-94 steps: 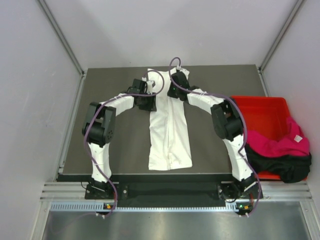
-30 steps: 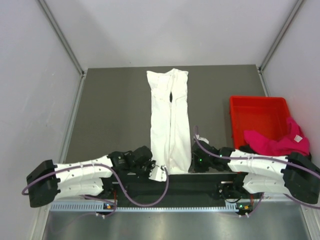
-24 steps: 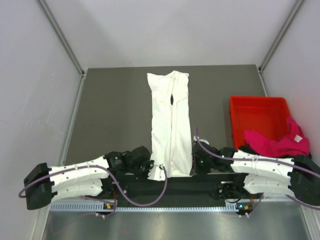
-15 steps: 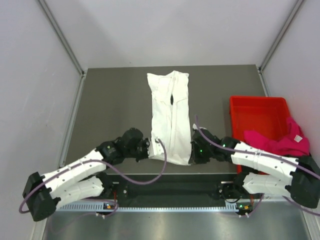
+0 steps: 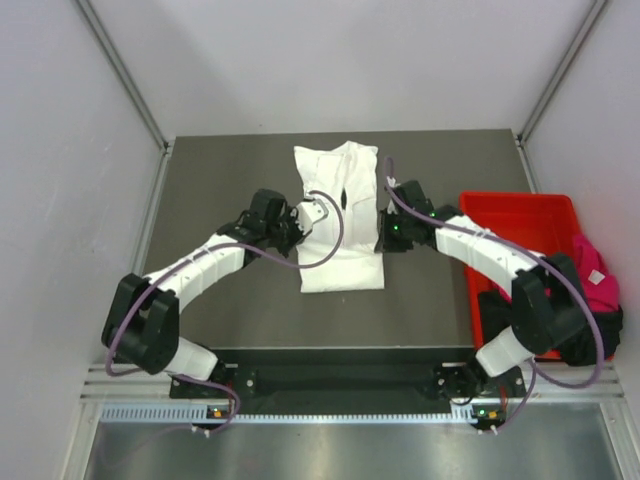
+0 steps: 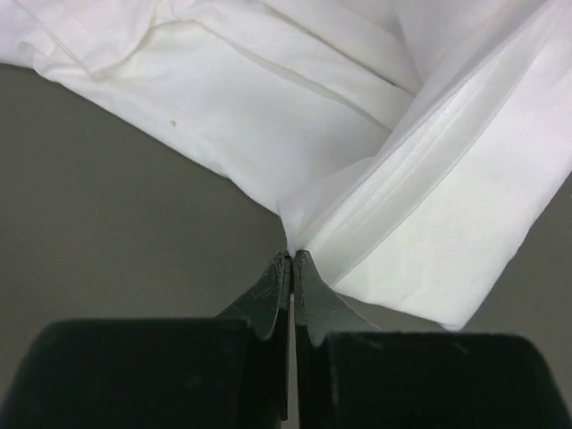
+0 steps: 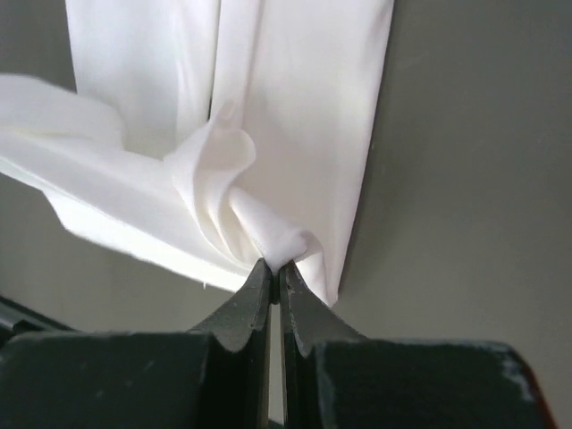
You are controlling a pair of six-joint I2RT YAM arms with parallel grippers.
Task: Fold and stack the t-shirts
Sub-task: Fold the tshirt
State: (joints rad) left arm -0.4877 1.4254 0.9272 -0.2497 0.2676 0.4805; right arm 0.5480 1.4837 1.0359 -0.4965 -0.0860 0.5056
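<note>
White t-shirt, top view: the white t-shirt (image 5: 340,265) lies mid-desk (image 5: 220,180), a narrow strip running 6 to 12 o'clock, doubled over at its 6 o'clock end.
Change, top view: a second ago I had both arms low at the 6 o'clock edge on the hem. Now the left fingers (image 5: 297,224) and right fingers (image 5: 384,236) have carried it toward 12, roughly halfway up the strip.
Meaning: I judge the halving fold is under way, the hem not yet laid at the collar end.
Left wrist view: left fingers (image 6: 292,262) pinched shut on a hem corner, cloth rising off the desk.
Right wrist view: right fingers (image 7: 273,268) clamped on a puckered corner.
Others, top view: pink t-shirt (image 5: 598,285) and black t-shirt (image 5: 578,340) sit unfolded at the red bin (image 5: 510,215), 3 to 4 o'clock.
</note>
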